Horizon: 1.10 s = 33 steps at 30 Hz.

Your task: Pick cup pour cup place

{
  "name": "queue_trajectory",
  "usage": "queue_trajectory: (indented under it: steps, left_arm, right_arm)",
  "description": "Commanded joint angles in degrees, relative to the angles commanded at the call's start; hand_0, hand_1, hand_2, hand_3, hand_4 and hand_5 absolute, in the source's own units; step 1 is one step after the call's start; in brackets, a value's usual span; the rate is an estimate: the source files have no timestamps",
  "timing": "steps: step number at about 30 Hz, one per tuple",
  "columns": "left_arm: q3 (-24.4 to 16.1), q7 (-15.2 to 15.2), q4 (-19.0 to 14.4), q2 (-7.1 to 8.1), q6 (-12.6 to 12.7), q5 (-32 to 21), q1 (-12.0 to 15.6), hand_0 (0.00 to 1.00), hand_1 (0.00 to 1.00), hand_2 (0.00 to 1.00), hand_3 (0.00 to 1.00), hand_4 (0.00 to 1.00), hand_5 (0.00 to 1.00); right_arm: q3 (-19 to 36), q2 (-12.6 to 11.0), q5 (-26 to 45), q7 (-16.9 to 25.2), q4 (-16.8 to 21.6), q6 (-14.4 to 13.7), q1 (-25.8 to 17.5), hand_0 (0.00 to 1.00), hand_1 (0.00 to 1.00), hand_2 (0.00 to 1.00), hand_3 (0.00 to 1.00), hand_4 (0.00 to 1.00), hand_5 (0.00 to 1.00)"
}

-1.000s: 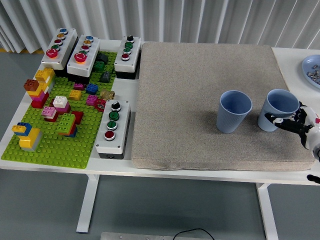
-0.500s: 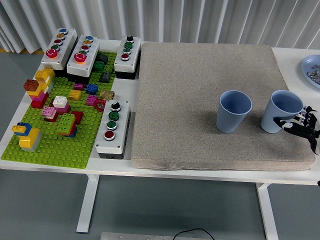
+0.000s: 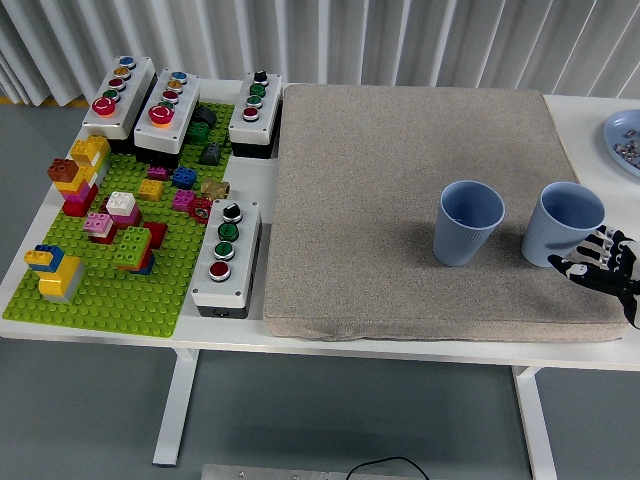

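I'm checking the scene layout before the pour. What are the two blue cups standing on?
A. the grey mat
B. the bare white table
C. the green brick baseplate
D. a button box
A: both the left cup and the right cup stand upright on the grey mat, side by side and apart.

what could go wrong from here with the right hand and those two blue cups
1. The right hand sits open beside the right cup, near its base. A sideways nudge might tip it or slide it along the mat.
2. The left cup stands close by, so a shoved right cup may knock it.
3. The hand is low, near the mat's front right corner, so its fingers might catch the edge.
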Motion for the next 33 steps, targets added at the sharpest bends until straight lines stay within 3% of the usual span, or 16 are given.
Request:
queue_trajectory:
  steps: [9,20,29,33]
  left_arm:
    - [0.1,0.0,0.0,0.17,0.0,-0.2,0.2,0.711,0.729,0.792,0.645,0.511,0.941]
    - [0.4,0.1,0.0,0.47,0.0,-0.4,0.1,0.711,0.729,0.793,0.645,0.511,0.94]
    - [0.6,0.0,0.0,0.49,0.0,-0.6,0.0,0.711,0.728,0.794,0.645,0.512,0.939]
    - [0.9,-0.1,0.0,0.38,0.0,-0.9,-0.2,0.711,0.728,0.794,0.645,0.512,0.939]
  right_arm:
    - [3.4,-1.8,-0.5,-0.2,1.0,0.0,-1.4,0.888,0.862,0.898,0.914,0.856,0.286]
    - [9.2,-2.8,-2.4,0.0,-1.8,-1.5,6.5,0.886,0.858,0.875,0.906,0.855,0.289]
    - [11.4,-0.2,-3.3,0.3,-7.4,-1.6,15.6,0.88,0.853,0.843,0.89,0.852,0.292]
    - [12.1,2.5,-3.3,1.2,-11.1,-2.8,19.5,0.88,0.853,0.843,0.89,0.852,0.292]
